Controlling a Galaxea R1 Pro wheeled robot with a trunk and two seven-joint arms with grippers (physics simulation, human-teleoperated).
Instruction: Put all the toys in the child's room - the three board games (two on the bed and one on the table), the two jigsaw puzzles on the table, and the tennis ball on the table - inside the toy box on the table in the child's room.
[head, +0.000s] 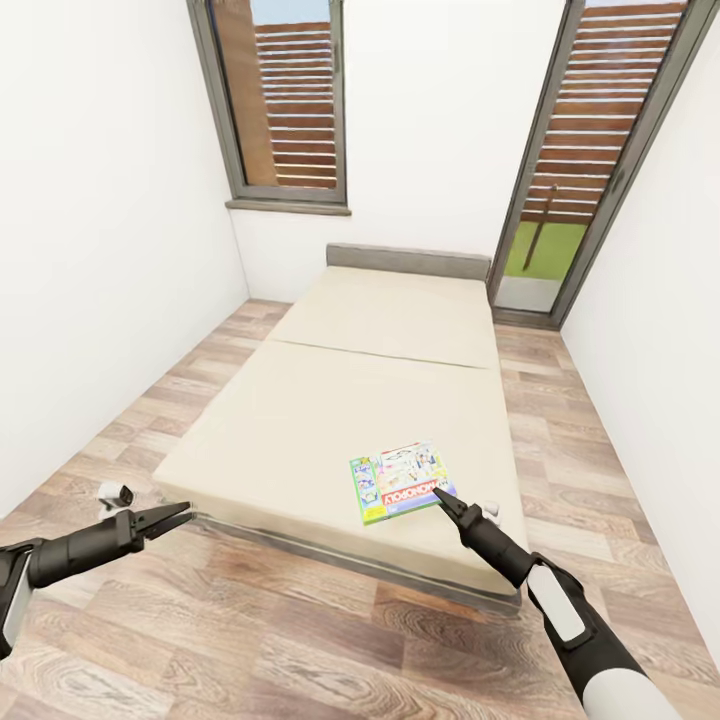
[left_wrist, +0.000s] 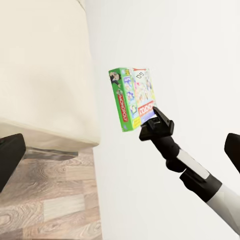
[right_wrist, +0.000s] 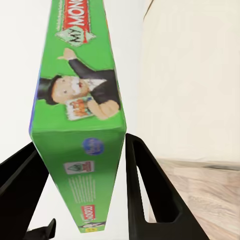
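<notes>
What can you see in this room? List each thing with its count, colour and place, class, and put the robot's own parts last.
bed: one, beige sheet, grey frame and headboard, centre of the room.
board game: one, white-and-green, at the bed's near right corner.
windows: two, dark-framed, tall, far wall.
floor: wood-plank, around the bed.
left hand: black, open, at the bed's near left corner.
right hand: black, closed on the board game's edge.

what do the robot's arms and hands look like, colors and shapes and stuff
Both arms are slim and mostly black, with white shell sections further back: the right arm turns white and grey behind the wrist, and the left arm has a white panel near the picture's edge. The left hand and right hand are each two narrow, tapering black fingers. No cables or markings are visible.
</notes>
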